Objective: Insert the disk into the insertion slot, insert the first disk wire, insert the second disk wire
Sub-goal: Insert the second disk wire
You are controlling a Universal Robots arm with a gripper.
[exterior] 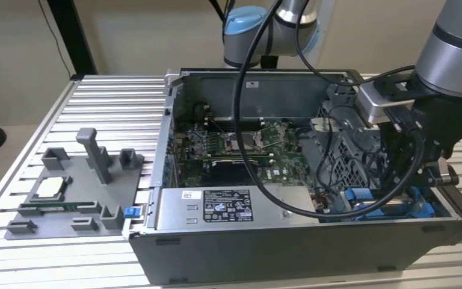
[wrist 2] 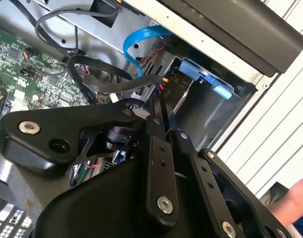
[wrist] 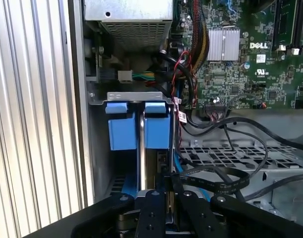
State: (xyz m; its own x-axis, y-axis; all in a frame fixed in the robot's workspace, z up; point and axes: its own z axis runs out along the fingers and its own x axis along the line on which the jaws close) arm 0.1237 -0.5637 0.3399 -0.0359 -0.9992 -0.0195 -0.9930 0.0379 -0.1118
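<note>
Two blue frame tabs of the disk point(wrist: 136, 124) sit in the insertion slot point(wrist: 136, 97) at the case's corner; the gripper point(wrist: 167, 198), jaws closed together, hovers just above; label print unreadable.

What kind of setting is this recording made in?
Likely a robotics lab bench for PC assembly: an open computer case sits on a ribbed aluminium table, beside a grey fixture tray, with the pincer reaching into the case.
</note>
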